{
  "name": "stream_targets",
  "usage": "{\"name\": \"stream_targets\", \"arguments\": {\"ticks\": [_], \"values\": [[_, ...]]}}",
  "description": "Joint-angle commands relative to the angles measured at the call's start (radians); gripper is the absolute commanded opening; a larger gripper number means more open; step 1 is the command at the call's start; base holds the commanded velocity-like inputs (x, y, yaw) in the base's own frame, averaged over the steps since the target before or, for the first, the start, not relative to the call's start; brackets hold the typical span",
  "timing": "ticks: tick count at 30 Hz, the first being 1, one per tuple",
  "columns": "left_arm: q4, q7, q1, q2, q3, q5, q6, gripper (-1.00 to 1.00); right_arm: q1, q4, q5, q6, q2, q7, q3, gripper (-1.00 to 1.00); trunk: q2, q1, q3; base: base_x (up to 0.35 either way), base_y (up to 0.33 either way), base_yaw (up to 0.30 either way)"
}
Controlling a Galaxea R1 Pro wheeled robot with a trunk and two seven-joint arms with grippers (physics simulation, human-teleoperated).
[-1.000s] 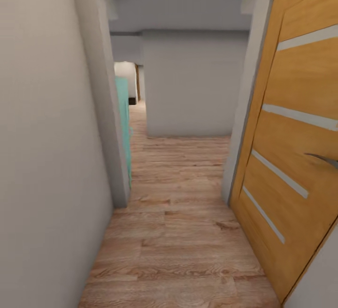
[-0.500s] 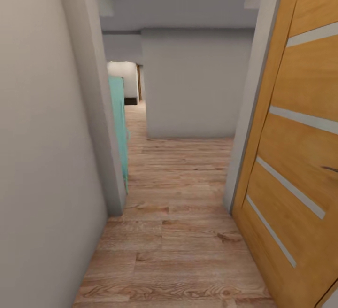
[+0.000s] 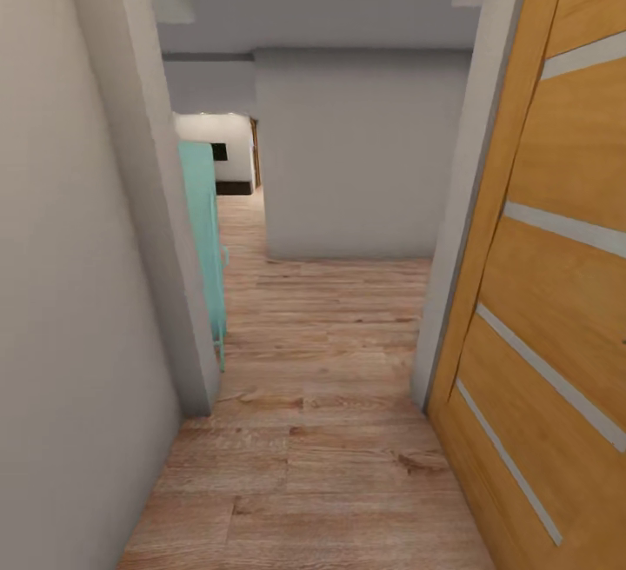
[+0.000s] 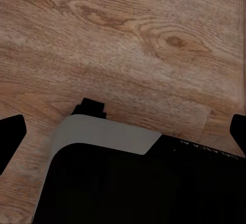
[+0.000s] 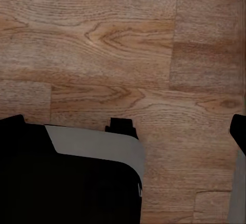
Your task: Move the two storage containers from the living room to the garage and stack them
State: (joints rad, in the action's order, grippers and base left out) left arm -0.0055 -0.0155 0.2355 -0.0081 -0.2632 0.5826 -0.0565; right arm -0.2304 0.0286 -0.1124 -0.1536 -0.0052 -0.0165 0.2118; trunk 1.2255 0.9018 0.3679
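We're in a narrow hallway with a wood plank floor (image 3: pixel 322 396), a wooden door (image 3: pixel 556 292) on the right and a teal panel (image 3: pixel 202 205) past the left wall; no storage containers around. Both claws hang wide open, empty; everything remains to do.

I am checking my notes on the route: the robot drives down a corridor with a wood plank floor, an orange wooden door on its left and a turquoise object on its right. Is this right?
Not quite: the sides are swapped. In the head view the orange wooden door stands on the robot's right and the turquoise object on its left. The wood plank floor is correct.
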Motion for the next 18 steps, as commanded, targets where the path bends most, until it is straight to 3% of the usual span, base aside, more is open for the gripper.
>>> {"name": "stream_targets", "arguments": {"ticks": [1, 11, 18], "values": [[0.001, -0.002, 0.001, 0.000, -0.008, 0.008, -0.003, 1.00, -0.001, 0.003, -0.010, -0.006, 0.000, 0.000, 0.008, 1.00, 0.001, 0.001, 0.001, 0.314, -0.124, 0.000], [0.001, -0.003, 0.001, 0.000, -0.008, 0.009, -0.003, 1.00, -0.001, 0.003, -0.010, -0.006, 0.001, 0.000, 0.008, 1.00, 0.001, 0.001, 0.001, 0.319, -0.038, 0.101], [0.001, -0.003, 0.001, 0.000, -0.008, 0.009, -0.003, 1.00, -0.001, 0.003, -0.010, -0.006, 0.000, 0.000, 0.008, 1.00, 0.001, 0.001, 0.001, 0.322, -0.001, 0.020]]}}
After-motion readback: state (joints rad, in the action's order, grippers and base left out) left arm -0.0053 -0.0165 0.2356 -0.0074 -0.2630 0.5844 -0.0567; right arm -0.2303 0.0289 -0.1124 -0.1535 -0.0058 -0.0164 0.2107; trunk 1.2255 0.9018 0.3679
